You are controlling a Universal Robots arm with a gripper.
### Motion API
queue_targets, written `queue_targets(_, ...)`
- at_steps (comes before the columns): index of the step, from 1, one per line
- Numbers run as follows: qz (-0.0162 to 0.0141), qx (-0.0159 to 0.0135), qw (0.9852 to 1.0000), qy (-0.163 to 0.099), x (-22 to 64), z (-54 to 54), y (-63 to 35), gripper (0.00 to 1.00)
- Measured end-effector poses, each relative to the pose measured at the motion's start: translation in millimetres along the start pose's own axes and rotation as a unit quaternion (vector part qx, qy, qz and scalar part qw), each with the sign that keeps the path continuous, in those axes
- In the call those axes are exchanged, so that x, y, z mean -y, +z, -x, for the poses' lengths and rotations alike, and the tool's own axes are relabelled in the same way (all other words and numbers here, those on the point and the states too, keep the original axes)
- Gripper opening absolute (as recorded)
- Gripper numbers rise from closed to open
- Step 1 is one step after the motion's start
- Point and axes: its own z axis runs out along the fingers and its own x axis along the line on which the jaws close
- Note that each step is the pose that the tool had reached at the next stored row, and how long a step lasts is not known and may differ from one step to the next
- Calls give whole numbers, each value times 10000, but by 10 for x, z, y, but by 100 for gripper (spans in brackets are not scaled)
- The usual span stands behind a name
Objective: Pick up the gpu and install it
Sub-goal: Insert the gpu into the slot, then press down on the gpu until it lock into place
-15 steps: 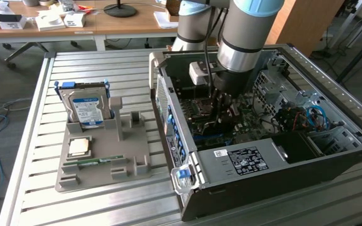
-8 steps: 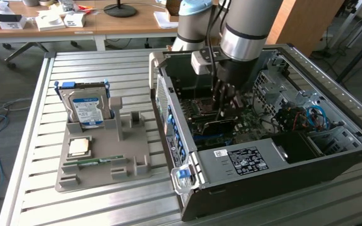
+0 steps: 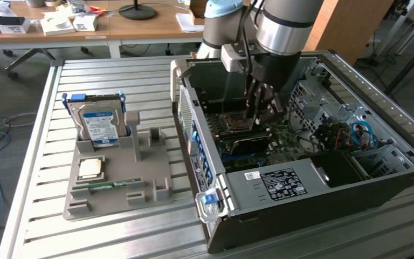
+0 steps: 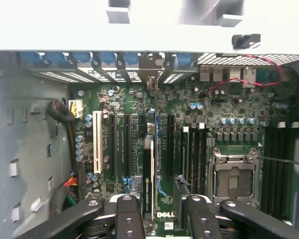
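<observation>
One end effector (image 4: 158,219) hangs inside the computer case (image 3: 322,189), fingers spread apart and gripping nothing. Between them, the gpu (image 4: 148,179) stands edge-on in a motherboard (image 4: 199,124) slot, at six o'clock from the case's blue clips.

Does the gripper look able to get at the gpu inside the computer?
Likely yes: the gripper hangs just above the gpu, with its jaws open on either side of it and nothing between.
</observation>
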Motion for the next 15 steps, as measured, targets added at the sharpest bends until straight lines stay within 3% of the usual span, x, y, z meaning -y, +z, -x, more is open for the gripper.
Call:
queue_targets(4,0,0,10000,0,2,2,-71,39)
queue_targets(15,0,0,10000,0,2,2,-75,39)
